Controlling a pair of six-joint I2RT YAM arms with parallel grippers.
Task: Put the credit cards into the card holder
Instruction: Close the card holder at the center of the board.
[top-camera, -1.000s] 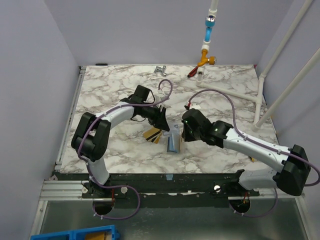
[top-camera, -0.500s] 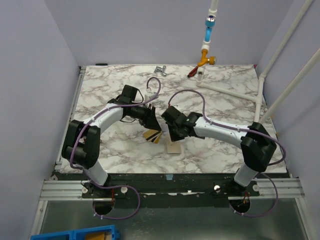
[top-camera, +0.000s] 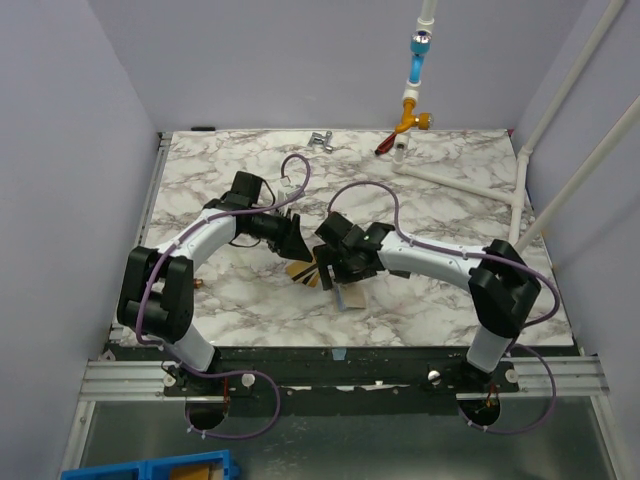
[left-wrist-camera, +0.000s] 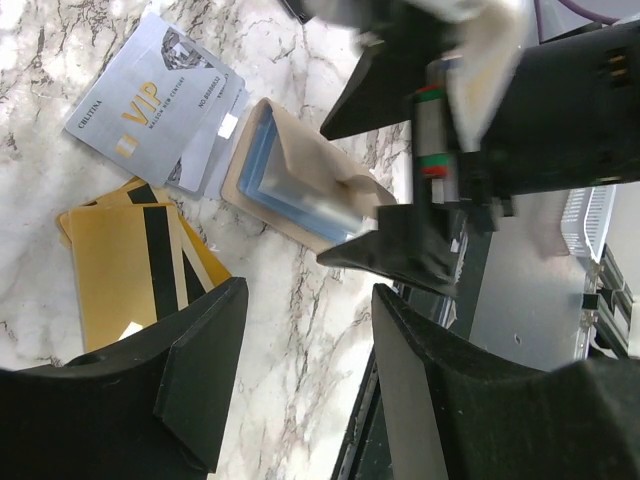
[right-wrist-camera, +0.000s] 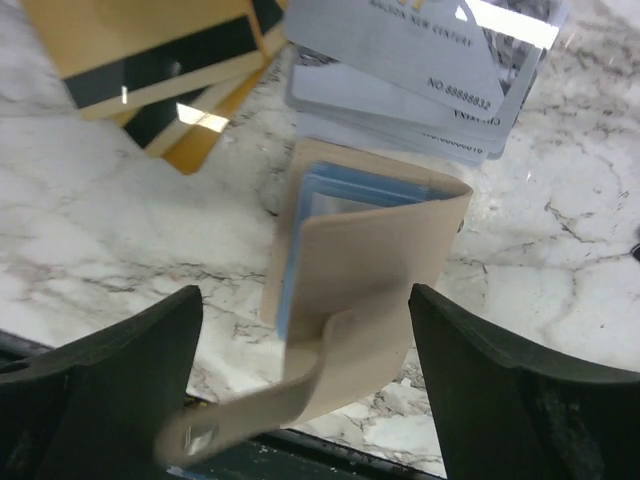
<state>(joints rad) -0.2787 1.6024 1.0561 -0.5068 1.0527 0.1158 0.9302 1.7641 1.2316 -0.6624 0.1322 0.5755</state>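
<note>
From above, the left gripper (top-camera: 293, 243) and the right gripper (top-camera: 333, 268) met at mid-table over the gold credit cards (top-camera: 302, 272), with the card holder (top-camera: 347, 297) just nearer on the marble table (top-camera: 450, 200).

In the left wrist view, the left gripper (left-wrist-camera: 310, 295) hung wide and empty above the marble. The gold cards (left-wrist-camera: 130, 265) lay fanned to one side, the grey-blue cards (left-wrist-camera: 155, 100) beyond them, and the holder (left-wrist-camera: 300, 185) was touching the grey pile, with the right arm's dark fingers close over it.

In the right wrist view, the right gripper (right-wrist-camera: 305, 300) was spread wide, gripping nothing. The holder (right-wrist-camera: 370, 250) lay open beneath it, its flap curling up toward the lens (blurred, so whether a finger touched it could not be told), with blue edges showing inside.

The step in hand seemed to be opening and steadying the holder; no loose card was lifted yet. Next, one gripper would likely need to keep the flap back while the other worked a thin card's edge off the marble.
</note>
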